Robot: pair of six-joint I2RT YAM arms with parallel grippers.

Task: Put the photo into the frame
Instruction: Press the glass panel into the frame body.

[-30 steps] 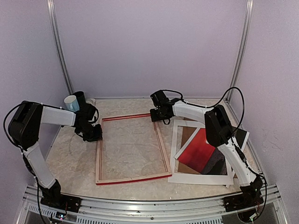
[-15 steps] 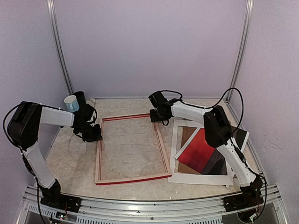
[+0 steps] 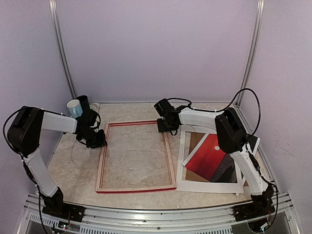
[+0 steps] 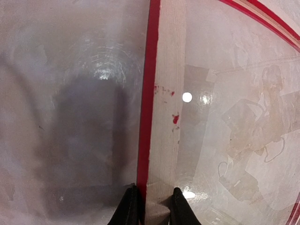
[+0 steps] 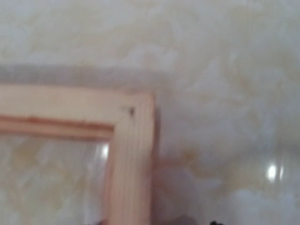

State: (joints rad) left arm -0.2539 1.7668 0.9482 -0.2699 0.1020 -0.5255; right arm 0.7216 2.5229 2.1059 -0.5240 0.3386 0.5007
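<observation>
The frame [image 3: 168, 156] lies flat on the table in the top view, red face and pale wood sides. My left gripper [image 3: 97, 140] is shut on its left bar; in the left wrist view the black fingertips [image 4: 129, 207] pinch the pale bar [image 4: 163, 117] from both sides, my left gripper [image 4: 153, 208] at the bottom edge. My right gripper [image 3: 166, 127] hovers at the frame's far right corner [image 5: 133, 140], open, its tips barely showing wide apart either side of the bar. The photo [image 3: 207, 157], red with a dark end, lies tilted on the white mat [image 3: 209, 187] to the right.
A brown backing board [image 3: 195, 141] shows under the photo. A white cup [image 3: 74, 107] and a dark cup [image 3: 84, 102] stand at the back left corner. Metal rails [image 3: 146, 214] run along the near table edge, and walls close in on three sides.
The frame has swung on the table, its near edge sliding left. My right gripper drifted slightly nearer at the far right corner. The left gripper keeps its hold on the bar.
</observation>
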